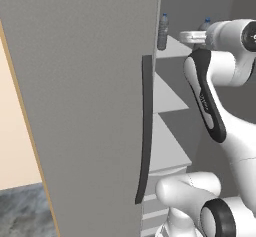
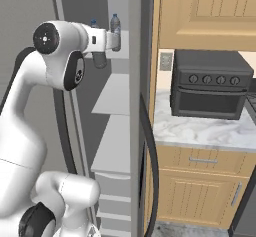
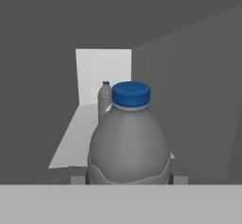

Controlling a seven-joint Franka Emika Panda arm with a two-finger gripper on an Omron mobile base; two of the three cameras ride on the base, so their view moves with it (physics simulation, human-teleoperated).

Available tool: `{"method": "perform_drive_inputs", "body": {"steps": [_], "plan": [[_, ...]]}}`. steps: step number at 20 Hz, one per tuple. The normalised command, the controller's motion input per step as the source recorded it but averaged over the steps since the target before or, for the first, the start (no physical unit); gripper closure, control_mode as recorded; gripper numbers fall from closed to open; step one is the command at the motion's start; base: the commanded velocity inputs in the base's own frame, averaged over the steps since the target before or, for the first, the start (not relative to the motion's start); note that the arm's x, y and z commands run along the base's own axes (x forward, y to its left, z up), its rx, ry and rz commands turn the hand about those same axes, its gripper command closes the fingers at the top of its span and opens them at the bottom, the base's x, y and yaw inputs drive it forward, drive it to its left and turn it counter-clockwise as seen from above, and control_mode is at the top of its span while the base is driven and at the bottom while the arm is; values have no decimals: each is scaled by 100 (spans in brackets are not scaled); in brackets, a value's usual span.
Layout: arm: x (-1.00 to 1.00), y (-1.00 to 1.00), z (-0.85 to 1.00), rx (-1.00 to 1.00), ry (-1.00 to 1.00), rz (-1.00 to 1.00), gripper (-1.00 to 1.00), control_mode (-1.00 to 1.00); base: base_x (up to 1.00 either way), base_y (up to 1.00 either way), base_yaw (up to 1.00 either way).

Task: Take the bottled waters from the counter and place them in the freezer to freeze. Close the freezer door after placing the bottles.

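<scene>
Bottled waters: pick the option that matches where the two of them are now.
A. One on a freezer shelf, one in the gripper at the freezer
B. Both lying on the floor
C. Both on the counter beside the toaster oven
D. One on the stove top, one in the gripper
A: one bottle stands on the top shelf of the freezer, and the gripper is shut on the second bottle at the same shelf.
</scene>
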Motion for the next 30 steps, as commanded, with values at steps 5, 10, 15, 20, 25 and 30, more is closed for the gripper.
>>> {"method": "perform_drive_inputs", "body": {"steps": [5,10,15,20,25,30], "plan": [[39,-15,0,0,-1,4,100,-100,0,0,0],[14,0,0,0,-4,3,100,-100,0,0,0],[14,2,-1,0,0,2,100,-100,0,0,0],[15,0,0,0,3,0,100,-100,0,0,0],[24,0,0,0,1,1,100,-100,0,0,0],[26,0,0,0,0,1,100,-100,0,0,0]]}}
